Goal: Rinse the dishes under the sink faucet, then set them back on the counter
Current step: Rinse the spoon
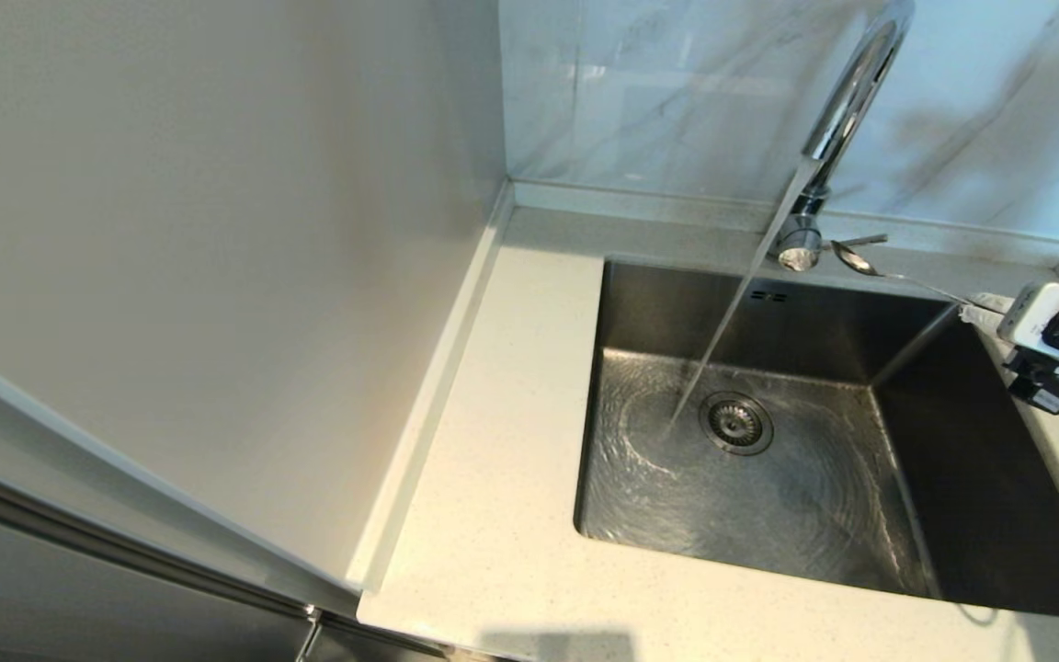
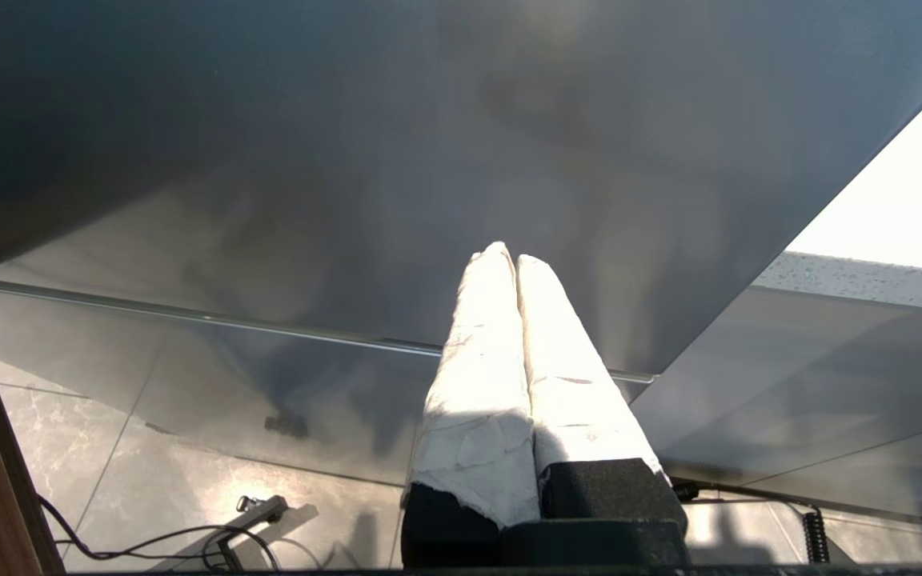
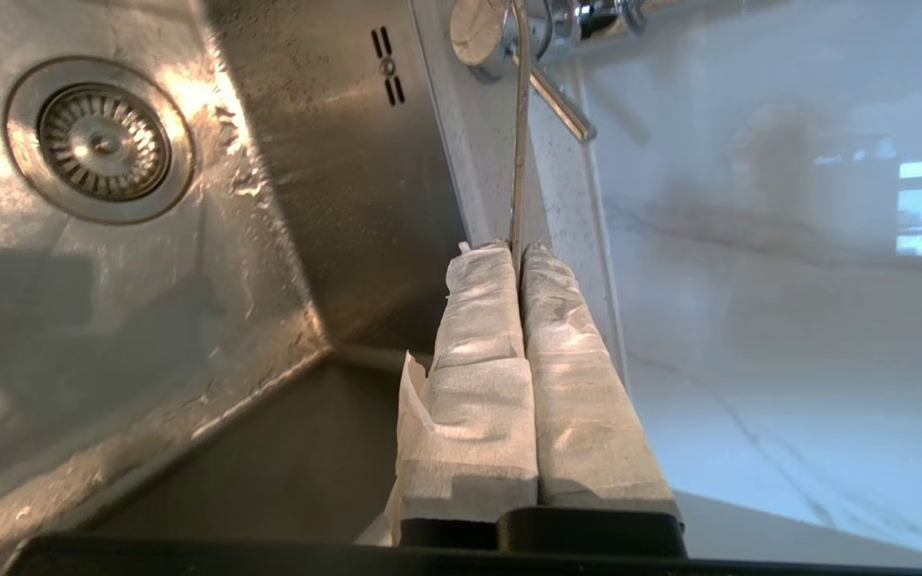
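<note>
Here, a spoon (image 1: 856, 260) is pinched by the right gripper (image 3: 519, 250) beside the faucet (image 1: 847, 101); water (image 1: 723, 340) is poured into the sink (image 1: 897, 515); the left gripper (image 2: 514, 258) is closed, parked.

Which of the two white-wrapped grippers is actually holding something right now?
The right gripper, by the steel sink: it is shut on the handle of a thin metal spoon. The left gripper is shut on nothing.

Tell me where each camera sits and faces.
Head: above the counter, looking down into the sink under the running faucet; right gripper at its right edge.
Left wrist: below counter level, facing cabinet fronts and floor; left gripper shut, parked.
Right wrist: over the sink, facing the faucet base; gripper shut on a spoon.
Shared: head and right wrist show strainer, spoon.
</note>
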### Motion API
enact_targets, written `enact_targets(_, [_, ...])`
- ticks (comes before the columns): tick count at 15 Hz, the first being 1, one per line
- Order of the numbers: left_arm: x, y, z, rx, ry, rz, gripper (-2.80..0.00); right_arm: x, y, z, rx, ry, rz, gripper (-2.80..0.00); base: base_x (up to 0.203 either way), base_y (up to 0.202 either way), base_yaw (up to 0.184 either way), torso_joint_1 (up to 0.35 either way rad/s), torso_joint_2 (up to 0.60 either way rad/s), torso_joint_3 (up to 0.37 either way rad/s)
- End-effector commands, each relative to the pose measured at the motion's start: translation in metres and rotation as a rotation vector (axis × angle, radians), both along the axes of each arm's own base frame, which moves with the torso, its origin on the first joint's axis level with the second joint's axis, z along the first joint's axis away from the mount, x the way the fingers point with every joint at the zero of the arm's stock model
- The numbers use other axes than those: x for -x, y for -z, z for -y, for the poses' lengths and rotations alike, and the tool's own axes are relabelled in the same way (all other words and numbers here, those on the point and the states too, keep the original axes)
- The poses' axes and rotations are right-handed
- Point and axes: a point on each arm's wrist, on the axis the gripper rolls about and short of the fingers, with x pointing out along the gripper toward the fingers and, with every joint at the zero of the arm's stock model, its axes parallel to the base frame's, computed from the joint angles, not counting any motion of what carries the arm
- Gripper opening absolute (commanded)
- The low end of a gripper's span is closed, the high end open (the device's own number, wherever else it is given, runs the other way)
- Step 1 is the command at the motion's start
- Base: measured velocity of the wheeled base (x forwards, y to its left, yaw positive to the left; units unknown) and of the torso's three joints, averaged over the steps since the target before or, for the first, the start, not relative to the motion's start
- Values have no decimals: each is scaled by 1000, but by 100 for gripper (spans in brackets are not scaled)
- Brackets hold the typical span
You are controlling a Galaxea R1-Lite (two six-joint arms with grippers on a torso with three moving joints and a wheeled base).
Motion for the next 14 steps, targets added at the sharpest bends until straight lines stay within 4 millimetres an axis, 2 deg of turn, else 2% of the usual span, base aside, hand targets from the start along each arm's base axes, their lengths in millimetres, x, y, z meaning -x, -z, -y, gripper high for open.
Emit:
enact_targets(1, [0,0,0,0,1,0,-280,-9,6,-2,4,-10,-14,-280,0,0,0,0,0,0])
enact_targets(5, [0,0,0,0,0,0,-280,-20,10,-7,6,-9,10,-280,0,0,0,0,0,0])
enact_targets(9, [0,0,0,0,0,0,-280,-30,11,-24,-29,-13,43,-280,0,0,0,0,0,0])
enact_targets(14, [0,0,0,0,1,0,-280,-33,9,-37,-56,-26,68,-280,0,0,0,0,0,0])
